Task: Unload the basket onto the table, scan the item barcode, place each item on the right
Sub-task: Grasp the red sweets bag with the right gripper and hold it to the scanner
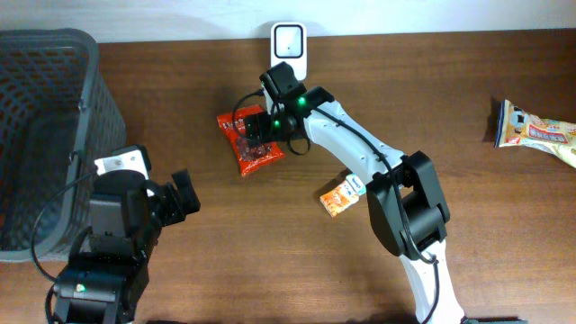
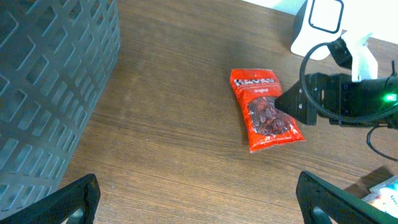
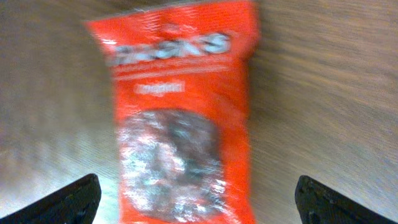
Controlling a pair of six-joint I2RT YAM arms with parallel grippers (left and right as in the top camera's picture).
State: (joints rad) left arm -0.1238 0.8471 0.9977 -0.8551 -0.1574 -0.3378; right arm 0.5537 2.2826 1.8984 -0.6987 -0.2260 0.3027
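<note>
Red pouch [image 1: 247,160] flat on table, 7 o'clock from scanner [image 1: 289,43]. Right gripper [image 1: 262,130] hovers over it, jaws spread, nothing pinched. Left gripper [image 1: 183,200] at 8 o'clock of pouch, jaws spread too. Barcode not seen. Best: descend straight, pinch pouch across middle, then turn barcode side to scanner.

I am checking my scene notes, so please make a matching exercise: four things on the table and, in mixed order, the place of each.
Things:
1. pouch
2. scanner
3. basket
4. orange packet

Places:
a. left side of the table
b. below the right tool
c. far edge, middle
d. beside the right arm

Pairs: 1-b, 2-c, 3-a, 4-d.
</note>
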